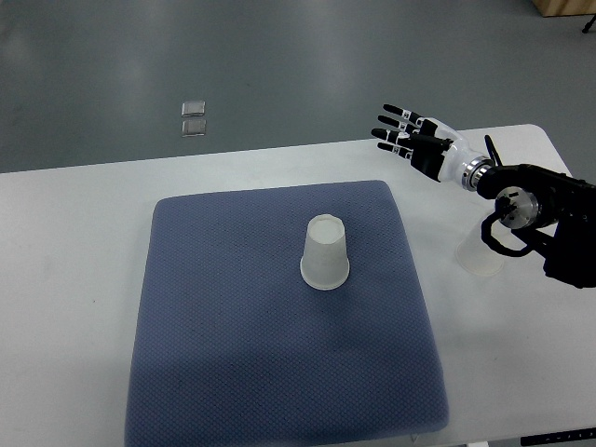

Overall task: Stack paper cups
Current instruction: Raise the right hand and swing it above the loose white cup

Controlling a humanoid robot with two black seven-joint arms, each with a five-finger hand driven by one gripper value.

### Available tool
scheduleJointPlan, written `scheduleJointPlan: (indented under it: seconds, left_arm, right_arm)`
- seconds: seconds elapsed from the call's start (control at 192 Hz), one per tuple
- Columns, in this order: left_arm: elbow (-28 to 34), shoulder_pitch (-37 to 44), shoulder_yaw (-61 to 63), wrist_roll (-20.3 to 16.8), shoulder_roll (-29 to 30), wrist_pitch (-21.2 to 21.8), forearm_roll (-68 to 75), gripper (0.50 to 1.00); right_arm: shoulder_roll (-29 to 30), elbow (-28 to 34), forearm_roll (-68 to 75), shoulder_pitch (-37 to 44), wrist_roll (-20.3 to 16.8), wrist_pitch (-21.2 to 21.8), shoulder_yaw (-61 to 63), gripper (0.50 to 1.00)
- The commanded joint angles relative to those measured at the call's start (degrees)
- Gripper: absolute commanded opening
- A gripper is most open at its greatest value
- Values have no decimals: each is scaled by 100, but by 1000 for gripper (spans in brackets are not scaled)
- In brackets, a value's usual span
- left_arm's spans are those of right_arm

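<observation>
Nothing is stacked yet: one paper cup (pixel 325 253) stands upside down on the blue mat (pixel 233 372), another cup (pixel 475 258) sits apart on the counter (pixel 74 279), and the right hand (pixel 414 142) hovers empty, fingers (pixel 391 128) spread.

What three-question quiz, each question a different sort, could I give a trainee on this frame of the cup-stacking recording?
1. True or false: the right hand is grasping a cup.
2. Multiple choice: the paper cup on the blue mat stands A) upright, mouth up; B) upside down, wide rim on the mat; C) on its side.
3. Short answer: where is the second cup?

Key
1. False. The fingers are spread and hold nothing; the hand is over the table's far edge.
2. B.
3. Off the mat, on the white table to the mat's right, partly hidden by the right arm.
</observation>
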Motion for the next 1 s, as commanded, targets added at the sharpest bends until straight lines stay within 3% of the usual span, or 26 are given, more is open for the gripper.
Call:
scheduleJointPlan:
  seconds: [0.0, 0.26, 0.546, 0.702, 0.847, 0.993]
  left_arm:
    - [-10, -1, -7, 0, 0, 0, 2, 1000]
    - [-18, -1, -34, -9, 0, 0, 2, 1000]
    - [-18, -1, -34, -9, 0, 0, 2, 1000]
    - [-27, -1, -25, -9, 0, -9, 2, 1000]
    - [-27, -45, -16, -9, 0, -9, 2, 1000]
    - [-36, -80, -7, 0, 0, -9, 2, 1000]
  right_arm:
    - [-51, 73, 0, 2, 3, 8, 6, 928]
    - [-183, 196, -18, 90, 3, 17, -3, 928]
    - [-1044, 1189, -563, 644, -15, 8, -117, 926]
    - [-1817, 1786, -1626, 1680, -15, 26, -1363, 926]
    - [-2160, 2155, -2109, 2998, -15, 105, -3297, 928]
    - [-2415, 2612, -3023, 4071, -15, 272, -4449, 928]
